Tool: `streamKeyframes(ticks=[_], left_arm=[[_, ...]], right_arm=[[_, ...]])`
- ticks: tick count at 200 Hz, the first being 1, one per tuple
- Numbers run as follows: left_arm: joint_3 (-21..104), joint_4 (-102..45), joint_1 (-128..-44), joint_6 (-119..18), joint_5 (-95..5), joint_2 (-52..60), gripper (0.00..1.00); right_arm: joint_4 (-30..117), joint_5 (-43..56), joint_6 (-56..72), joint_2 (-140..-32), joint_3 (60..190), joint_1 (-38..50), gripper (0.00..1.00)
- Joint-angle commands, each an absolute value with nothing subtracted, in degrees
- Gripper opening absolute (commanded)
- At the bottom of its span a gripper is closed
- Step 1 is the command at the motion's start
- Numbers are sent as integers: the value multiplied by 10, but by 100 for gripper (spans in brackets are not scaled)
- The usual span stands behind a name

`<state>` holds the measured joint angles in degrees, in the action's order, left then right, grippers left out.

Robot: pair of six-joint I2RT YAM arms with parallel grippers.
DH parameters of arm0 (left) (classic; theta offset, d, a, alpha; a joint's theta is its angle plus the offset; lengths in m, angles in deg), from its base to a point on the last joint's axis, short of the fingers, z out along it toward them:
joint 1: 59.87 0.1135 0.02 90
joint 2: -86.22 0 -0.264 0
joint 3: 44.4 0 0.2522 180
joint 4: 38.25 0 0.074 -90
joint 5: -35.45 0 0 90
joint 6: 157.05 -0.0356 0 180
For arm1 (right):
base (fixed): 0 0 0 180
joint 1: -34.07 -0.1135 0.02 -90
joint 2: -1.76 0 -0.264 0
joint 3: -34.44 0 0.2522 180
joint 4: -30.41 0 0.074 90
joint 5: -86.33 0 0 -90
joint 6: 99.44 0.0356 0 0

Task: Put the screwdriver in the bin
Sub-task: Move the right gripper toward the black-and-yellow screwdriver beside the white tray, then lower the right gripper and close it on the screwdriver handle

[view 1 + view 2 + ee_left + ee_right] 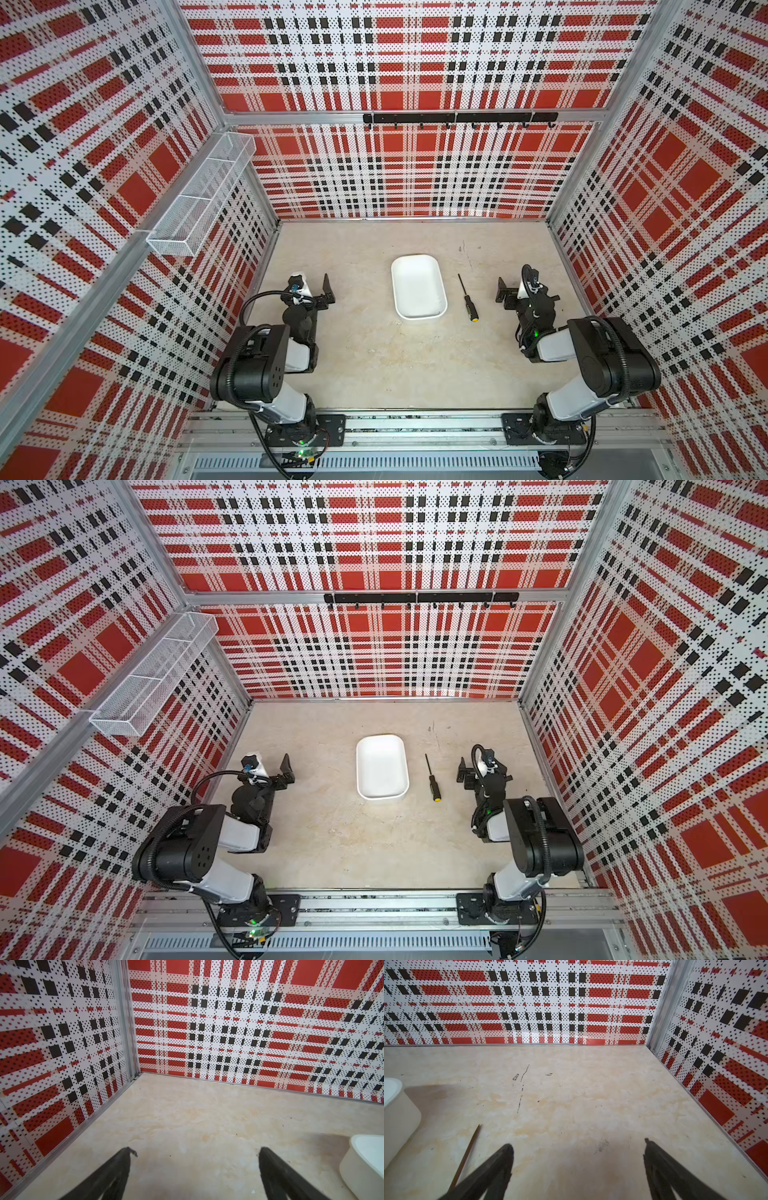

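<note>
While left pincer [195,1152] and right pincer [578,1146] gape, the screwdriver [468,298] lies beside the bin [417,286].

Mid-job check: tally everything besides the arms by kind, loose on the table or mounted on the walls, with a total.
Screwdriver: 1
White bin: 1
Wire-mesh basket: 1
Black hook rail: 1
Total: 4

You have white bin [417,286]; screwdriver [467,298] with black handle, yellow cap, dark shaft; walls [415,174] plaid in red, white, black, dotted all over; table [374,357] beige, marbled, dark scuffs; basket [199,195] white mesh; rail [459,118] black.
</note>
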<state>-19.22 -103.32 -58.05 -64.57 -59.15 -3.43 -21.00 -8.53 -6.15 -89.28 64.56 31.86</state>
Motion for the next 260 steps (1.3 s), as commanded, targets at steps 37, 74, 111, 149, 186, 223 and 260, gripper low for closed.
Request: streamKeyframes(ticks=[37, 74, 111, 149, 186, 223, 260], left_arm=[[-188, -1049, -582, -654, -596, -40, 98], [-189, -1050, -582, -659, -580, -37, 98], [-157, -931, -584, -672, -548, 30, 98], [-88, -776, -589, -646, -513, 106, 98], [-42, -676, -626, -599, -489, 129, 98], [-16, -604, -685, -582, -451, 139, 98], [5, -542, -695, -539, -350, 124, 98]], right_arm=[[-214, -70, -70, -883, 652, 322, 100], [-213, -68, -71, -879, 651, 323, 99], [-80, -62, -75, -811, 693, 322, 97], [139, -14, -43, -739, 779, 321, 94], [387, 135, -13, -754, 897, 320, 97], [458, 222, 6, -798, 926, 301, 97], [501, 237, 11, -837, 941, 268, 96]])
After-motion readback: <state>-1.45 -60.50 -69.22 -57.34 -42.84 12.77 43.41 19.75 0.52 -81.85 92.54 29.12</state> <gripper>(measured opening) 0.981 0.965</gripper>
